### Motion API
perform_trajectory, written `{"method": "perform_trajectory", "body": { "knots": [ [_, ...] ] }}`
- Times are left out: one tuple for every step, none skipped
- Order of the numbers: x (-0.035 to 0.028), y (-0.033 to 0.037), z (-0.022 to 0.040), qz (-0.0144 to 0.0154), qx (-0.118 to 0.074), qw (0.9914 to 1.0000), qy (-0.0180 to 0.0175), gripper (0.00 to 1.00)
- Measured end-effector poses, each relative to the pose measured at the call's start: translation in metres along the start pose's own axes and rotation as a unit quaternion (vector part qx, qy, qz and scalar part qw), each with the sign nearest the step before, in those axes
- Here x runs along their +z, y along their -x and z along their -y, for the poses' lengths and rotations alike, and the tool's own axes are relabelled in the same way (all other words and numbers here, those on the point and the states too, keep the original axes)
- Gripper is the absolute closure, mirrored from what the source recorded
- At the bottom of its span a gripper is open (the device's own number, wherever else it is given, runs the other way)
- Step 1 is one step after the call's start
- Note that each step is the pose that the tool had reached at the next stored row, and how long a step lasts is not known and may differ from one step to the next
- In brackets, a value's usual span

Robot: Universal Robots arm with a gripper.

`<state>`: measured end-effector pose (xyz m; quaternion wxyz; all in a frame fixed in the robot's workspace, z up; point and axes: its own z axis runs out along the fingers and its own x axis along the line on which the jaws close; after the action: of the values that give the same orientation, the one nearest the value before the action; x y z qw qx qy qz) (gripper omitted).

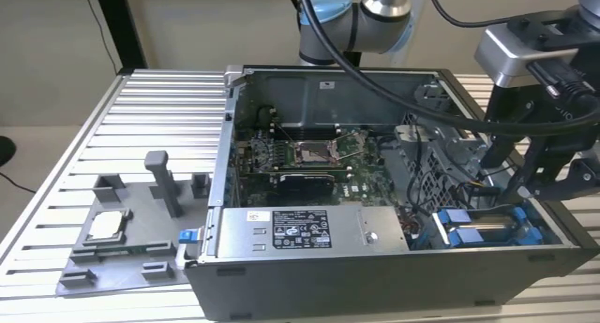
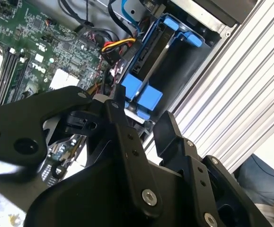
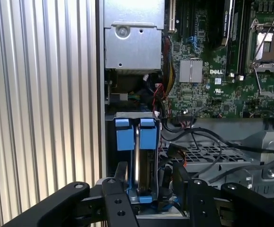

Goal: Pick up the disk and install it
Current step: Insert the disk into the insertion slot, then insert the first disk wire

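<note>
— Where is the flat silver-grey metal disk (image 3: 145, 163) with its blue plastic carrier frame?

— It stands on edge in the drive bay at a corner of the open dark grey metal computer case (image 1: 375, 274). That puts it just inside the wall that borders the ribbed aluminium surface (image 1: 140, 119). It looks seated there, or close to it; I can't tell whether it is fully home.

— And the black two-fingered gripper (image 3: 150, 169)?

— Above the disk, with a gap between them. The fingers (image 3: 120, 176) are spread wide, one over each flank of the frame. One overlaps the frame's edge and the other stands clear of it, so I judge that it grips nothing.

— Which way does the long axis run?

— Parallel to the case wall. It points toward the large grey metal box (image 1: 389, 221) with the black label. The green motherboard (image 3: 207, 80) lies off to one side, apart from the fingers.

— So the opening spans the disk's thin side?

— Yes. In both wrist views the blue tabs show beyond the gap between the fingers, so gripper and disk are in line.
</note>
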<state>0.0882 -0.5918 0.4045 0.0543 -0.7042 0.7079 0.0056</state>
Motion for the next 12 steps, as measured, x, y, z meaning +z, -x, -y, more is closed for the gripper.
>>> {"method": "perform_trajectory", "body": {
  "knots": [
    [0.0012, -0.0001, -0.0001, 0.0001, 0.000, 1.00000, -0.0002, 0.00],
    [0.0027, -0.0002, -0.0001, 0.0000, 0.000, 1.00000, -0.0006, 0.00],
    [0.0043, -0.0004, 0.0000, 0.0001, 0.000, 1.00000, -0.0008, 0.00],
    [0.0056, -0.0005, 0.0002, 0.0004, 0.000, 1.00000, -0.0013, 0.00],
    [0.0063, -0.0005, 0.0009, 0.0019, 0.001, 1.00000, -0.0016, 0.00],
    [0.0068, -0.0006, 0.0016, 0.0055, 0.004, 0.99998, -0.0019, 0.00],
    [0.0074, -0.0006, 0.0022, 0.0095, 0.006, 0.99993, -0.0022, 0.00],
    [0.0078, -0.0006, 0.0028, 0.0132, 0.009, 0.99987, -0.0025, 0.00],
    [0.0083, -0.0007, 0.0033, 0.0163, 0.013, 0.99978, -0.0028, 0.00],
    [0.0092, -0.0007, 0.0038, 0.0186, 0.017, 0.99968, -0.0032, 0.00],
    [0.0103, -0.0008, 0.0043, 0.0199, 0.021, 0.99957, -0.0036, 0.00],
    [0.0113, -0.0009, 0.0049, 0.0207, 0.026, 0.99945, -0.0040, 0.00]
  ]
}}
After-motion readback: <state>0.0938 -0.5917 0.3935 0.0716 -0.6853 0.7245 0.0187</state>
